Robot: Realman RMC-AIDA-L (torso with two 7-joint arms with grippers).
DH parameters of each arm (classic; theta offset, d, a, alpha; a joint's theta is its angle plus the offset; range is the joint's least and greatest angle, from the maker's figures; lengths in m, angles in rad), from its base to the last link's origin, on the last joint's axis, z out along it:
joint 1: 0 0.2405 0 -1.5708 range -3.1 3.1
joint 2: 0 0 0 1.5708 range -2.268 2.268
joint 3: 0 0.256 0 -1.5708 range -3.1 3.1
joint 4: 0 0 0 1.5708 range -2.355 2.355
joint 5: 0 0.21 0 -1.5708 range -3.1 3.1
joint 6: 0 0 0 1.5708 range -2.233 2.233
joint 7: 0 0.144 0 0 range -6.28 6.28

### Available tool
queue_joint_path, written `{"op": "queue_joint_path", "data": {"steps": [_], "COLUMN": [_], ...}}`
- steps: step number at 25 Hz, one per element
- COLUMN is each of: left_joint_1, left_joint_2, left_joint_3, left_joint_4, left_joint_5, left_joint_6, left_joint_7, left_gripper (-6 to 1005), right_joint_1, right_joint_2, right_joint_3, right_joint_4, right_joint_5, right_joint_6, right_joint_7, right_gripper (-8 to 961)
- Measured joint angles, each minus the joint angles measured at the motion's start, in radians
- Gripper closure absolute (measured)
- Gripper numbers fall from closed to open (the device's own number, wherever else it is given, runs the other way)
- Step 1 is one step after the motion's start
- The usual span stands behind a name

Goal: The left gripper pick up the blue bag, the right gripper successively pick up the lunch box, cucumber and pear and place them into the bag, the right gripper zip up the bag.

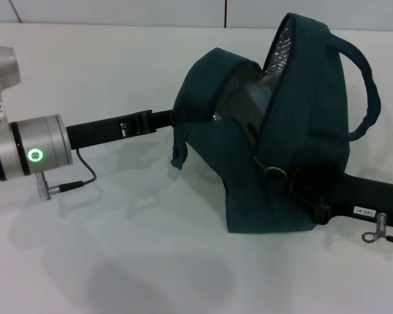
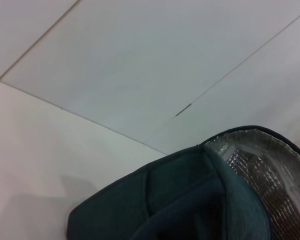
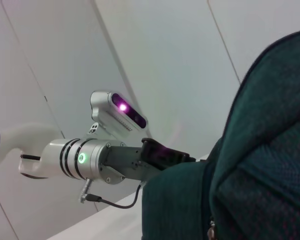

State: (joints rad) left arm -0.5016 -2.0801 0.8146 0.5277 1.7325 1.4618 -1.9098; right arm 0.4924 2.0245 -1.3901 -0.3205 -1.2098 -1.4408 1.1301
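head: blue bag [image 1: 281, 150] sits mid-table, mouth partly open, silver lining showing; left gripper [image 1: 164, 119] pinches its left flap, right gripper [image 1: 301, 196] is buried at the bag's right side, grip can't tell | left wrist: just bag top [image 2: 190, 200] and lining | right wrist: left gripper [image 3: 165, 155] clamped on fabric [image 3: 250, 165]

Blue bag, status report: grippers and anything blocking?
Left gripper at the blue bag flap, gripping it. Right gripper low against the bag's front. Bag part open, silver lining showing. Nothing blocking seen.
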Motion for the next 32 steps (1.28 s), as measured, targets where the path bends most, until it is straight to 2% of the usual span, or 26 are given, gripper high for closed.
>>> {"op": "queue_joint_path", "data": {"steps": [2,7,11,14,23,30,32], "left_joint_1": [0.000,0.000,0.000,-0.001,-0.001,-0.002,0.009], "left_joint_2": [0.000,0.000,0.000,0.000,-0.001,0.005,0.001], "left_joint_3": [0.000,0.000,0.000,0.000,0.002,0.001,0.000], "left_joint_4": [0.000,0.000,0.000,0.000,-0.017,-0.050,-0.052], "left_joint_5": [0.000,0.000,0.000,0.000,-0.080,-0.161,-0.190], "left_joint_6": [0.000,0.000,0.000,0.000,0.046,0.153,0.181], "left_joint_7": [0.000,0.000,0.001,0.001,0.039,0.159,0.231], "left_gripper": [943,943,943,943,943,914,871], "right_joint_1": [-0.005,-0.024,-0.065,-0.073,-0.011,0.004,0.010], "right_joint_2": [-0.002,-0.010,-0.014,-0.008,-0.003,-0.003,-0.003], "right_joint_3": [0.000,0.020,0.104,0.137,0.111,0.105,0.105], "right_joint_4": [-0.001,-0.002,-0.003,-0.003,0.004,-0.001,-0.001], "right_joint_5": [0.006,0.011,0.011,0.012,0.002,0.001,0.002], "right_joint_6": [-0.007,-0.060,-0.157,-0.200,-0.224,-0.223,-0.228], "right_joint_7": [0.000,-0.003,-0.063,-0.103,-0.107,-0.107,-0.110], "right_gripper": [939,939,939,939,939,939,939]}}
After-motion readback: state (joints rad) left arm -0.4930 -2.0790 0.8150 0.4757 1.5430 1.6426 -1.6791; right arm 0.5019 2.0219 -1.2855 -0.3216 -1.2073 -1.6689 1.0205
